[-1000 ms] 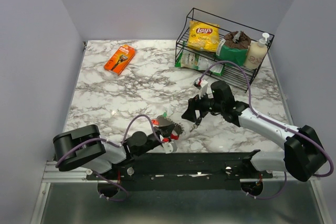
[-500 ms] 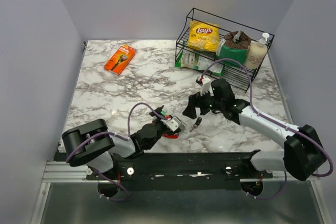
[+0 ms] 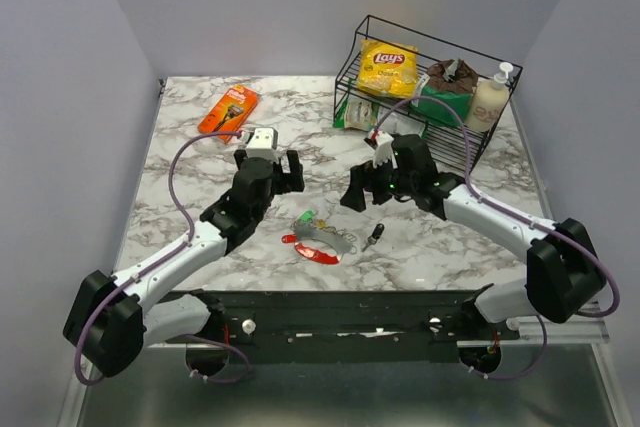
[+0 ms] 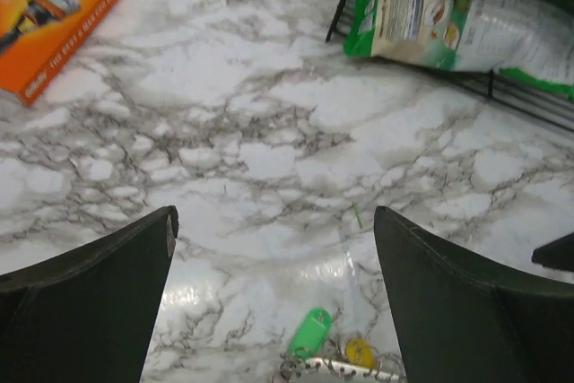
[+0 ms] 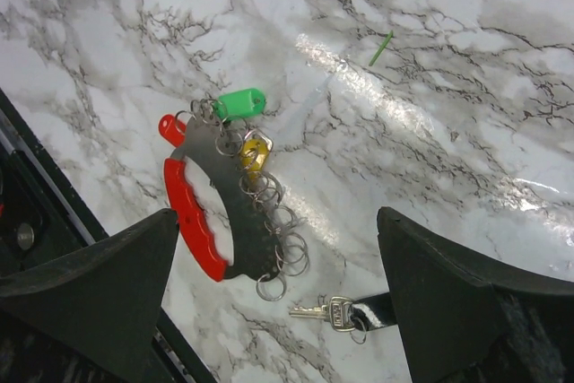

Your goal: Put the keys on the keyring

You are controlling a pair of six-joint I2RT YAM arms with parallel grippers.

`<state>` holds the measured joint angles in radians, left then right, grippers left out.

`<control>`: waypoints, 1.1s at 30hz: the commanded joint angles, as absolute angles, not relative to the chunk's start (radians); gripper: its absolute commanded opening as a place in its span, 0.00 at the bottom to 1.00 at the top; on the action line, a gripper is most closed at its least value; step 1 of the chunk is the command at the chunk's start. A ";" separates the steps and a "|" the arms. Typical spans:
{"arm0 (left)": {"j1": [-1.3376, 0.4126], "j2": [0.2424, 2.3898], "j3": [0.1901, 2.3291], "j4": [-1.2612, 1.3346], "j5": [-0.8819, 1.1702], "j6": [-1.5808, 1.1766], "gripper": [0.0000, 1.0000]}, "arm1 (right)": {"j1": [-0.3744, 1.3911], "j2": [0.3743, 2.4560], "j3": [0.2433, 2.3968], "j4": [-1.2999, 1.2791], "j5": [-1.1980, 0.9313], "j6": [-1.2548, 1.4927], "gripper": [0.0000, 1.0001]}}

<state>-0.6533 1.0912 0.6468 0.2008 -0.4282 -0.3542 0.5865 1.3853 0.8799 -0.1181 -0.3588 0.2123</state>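
White arms (image 3: 170, 262) with black pincers (image 4: 273, 221), purple cables (image 3: 172, 182).

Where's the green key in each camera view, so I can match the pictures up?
Top external: green key near the table's middle, between the two arms.
Left wrist: at the bottom edge, just right of middle.
Right wrist: left of centre, upper half.
Shared landmark: the keyring it sits at the end of, yellow key beside it.

Left wrist view: keyring (image 4: 345, 366) cut by bottom edge; orange box (image 4: 54, 20) cut by left edge.
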 commanded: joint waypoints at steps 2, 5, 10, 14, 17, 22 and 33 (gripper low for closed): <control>-0.546 1.144 0.614 -0.167 -0.017 -0.574 0.99 | 0.580 1.486 0.957 -0.156 -0.403 0.222 1.00; -0.479 1.109 0.502 -0.040 0.170 -0.638 0.99 | 0.580 1.540 0.977 -0.166 -0.442 0.232 1.00; -0.416 1.106 0.401 0.058 0.294 -0.699 0.88 | 0.580 1.586 1.000 -0.170 -0.469 0.245 1.00; -0.402 1.163 0.377 0.113 0.362 -0.726 0.72 | 0.581 1.597 1.008 -0.173 -0.482 0.247 0.98; -0.402 1.189 0.365 0.163 0.386 -0.739 0.62 | 0.580 1.606 1.012 -0.173 -0.491 0.250 0.97; -0.402 1.201 0.354 0.192 0.377 -0.730 0.53 | 0.581 1.612 1.008 -0.176 -0.499 0.252 0.96; -0.402 1.246 0.361 0.153 0.284 -0.675 0.46 | 0.580 1.606 1.003 -0.178 -0.505 0.247 0.95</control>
<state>-0.4068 1.2476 0.3607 0.1543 0.3325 -0.7048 0.5846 1.5974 0.9829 -0.1608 -0.4835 0.2440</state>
